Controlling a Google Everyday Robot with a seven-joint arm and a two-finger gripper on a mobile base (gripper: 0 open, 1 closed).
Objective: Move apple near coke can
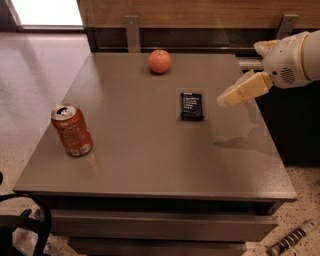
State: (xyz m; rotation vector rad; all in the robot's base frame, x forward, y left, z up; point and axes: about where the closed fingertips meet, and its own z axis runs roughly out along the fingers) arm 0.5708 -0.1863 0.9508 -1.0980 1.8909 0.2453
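Claw (226, 98) hovers right of round red-orange apple (160, 61).

The worktop (150, 160) is smooth and grey with a dull sheen. The can (72, 131) is glossy metal, the apple (160, 61) smooth-skinned, and the packet (192, 106) dark, shiny plastic. The end effector (225, 99), above the worktop's right edge, looks like matt tan plastic. The panelling (200, 12) behind is wood.

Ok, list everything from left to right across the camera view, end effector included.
can → apple → packet → end effector, hovering over the right side of the table.
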